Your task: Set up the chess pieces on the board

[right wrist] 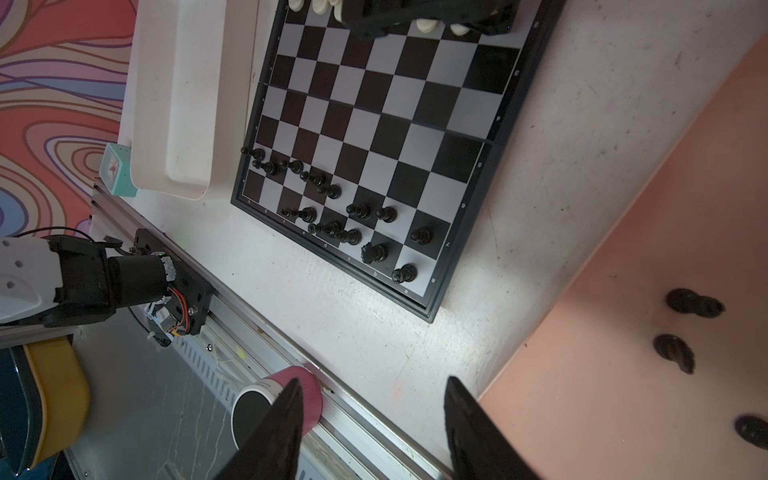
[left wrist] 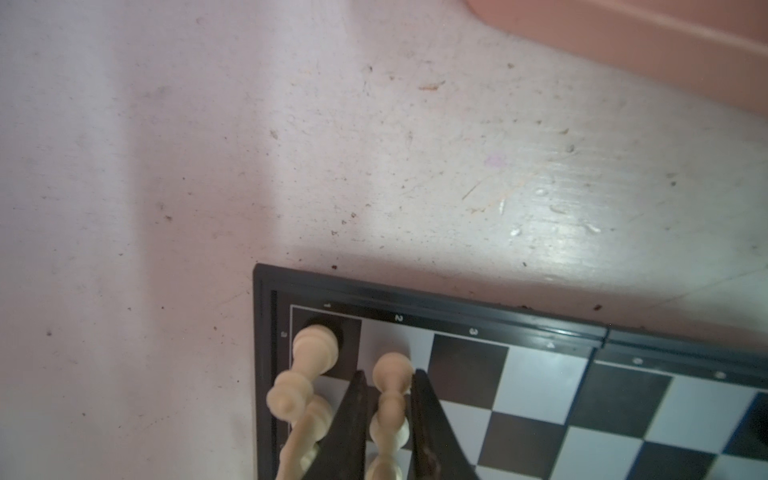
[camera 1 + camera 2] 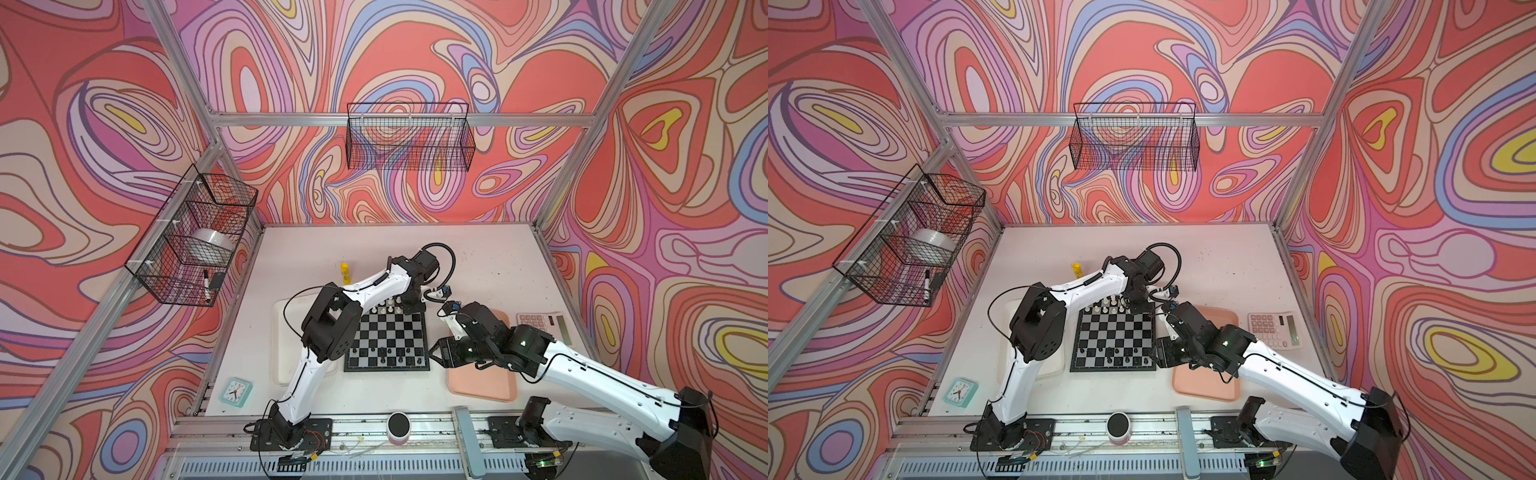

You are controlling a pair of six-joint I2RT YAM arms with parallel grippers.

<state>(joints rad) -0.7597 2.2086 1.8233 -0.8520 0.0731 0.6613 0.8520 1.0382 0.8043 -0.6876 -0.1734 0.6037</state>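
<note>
Nearest the front rail, the right gripper (image 1: pixel 374 380) hangs part open and empty between the board (image 3: pixel 388 332) and the pink tray (image 1: pixel 602 270), where three blurred dark pieces (image 1: pixel 673 353) lie. The board sits mid-table, its border reading 1, 2, 3 at one far corner, with black chess pieces (image 1: pixel 357 210) on the near rows. At the far edge the left gripper (image 2: pixel 390 374) closely brackets a standing cream pawn (image 2: pixel 390 405); whether it grips is unclear. The white table (image 2: pixel 208 166) is scuffed and the walls (image 3: pixel 415 50) are swirl-patterned.

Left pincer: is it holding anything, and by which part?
A cream-white chess piece stands between the fingers of the left pincer, flanked along its body; whether they clamp it cannot be told.
</note>
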